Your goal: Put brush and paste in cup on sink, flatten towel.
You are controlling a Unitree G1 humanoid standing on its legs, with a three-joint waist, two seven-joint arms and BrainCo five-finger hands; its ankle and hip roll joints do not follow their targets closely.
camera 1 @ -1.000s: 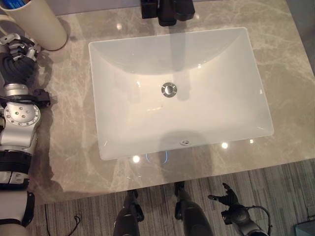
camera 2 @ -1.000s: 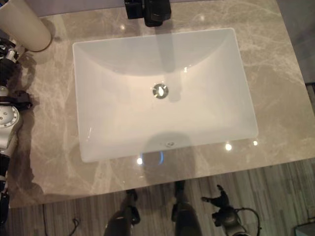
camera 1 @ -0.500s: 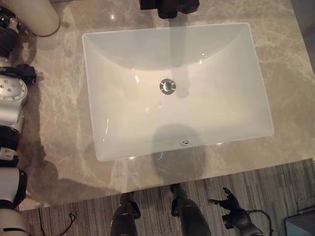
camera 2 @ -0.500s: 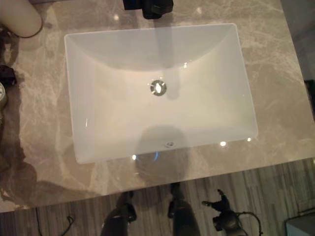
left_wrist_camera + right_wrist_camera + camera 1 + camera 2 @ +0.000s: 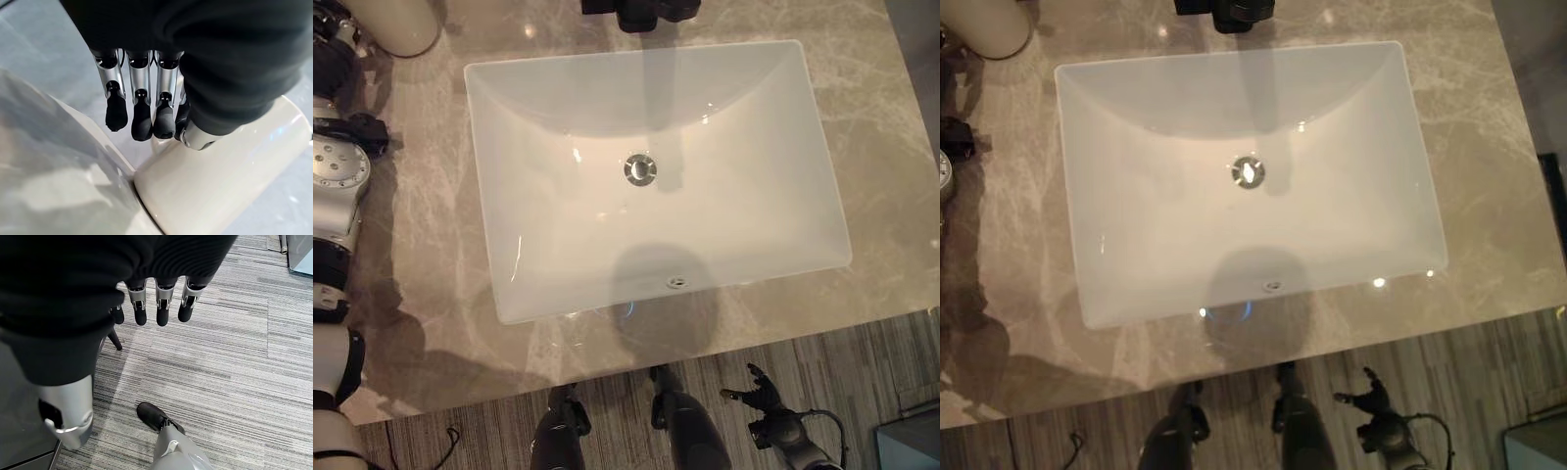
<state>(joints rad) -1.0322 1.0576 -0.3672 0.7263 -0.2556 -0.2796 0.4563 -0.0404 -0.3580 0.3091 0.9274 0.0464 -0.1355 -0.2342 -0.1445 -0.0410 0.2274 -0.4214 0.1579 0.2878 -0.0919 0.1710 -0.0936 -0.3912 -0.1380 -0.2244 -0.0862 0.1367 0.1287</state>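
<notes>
1. The marble bench (image 5: 431,255) carries everything: polished, veined and glossy under the lights, so I'd expect anything set on it to slide easily. Striped carpet floor (image 5: 234,362) runs below its near edge.
2. The white sink (image 5: 656,176) takes the bench's middle, with slick sloping walls down to a metal drain (image 5: 640,168). A dark tap (image 5: 641,12) stands at the far edge.
3. The cup (image 5: 403,24) stands at the bench's far left corner: cream, smooth, rigid, probably ceramic, so moderately heavy, slippery and chippable. Best taken round its side wall.
4. The left hand (image 5: 142,110) is low beside the cup's wall (image 5: 220,171), fingers straight, gripping nothing.
5. The right hand (image 5: 759,387) hangs off the near edge over the floor, fingers loose and empty.
</notes>
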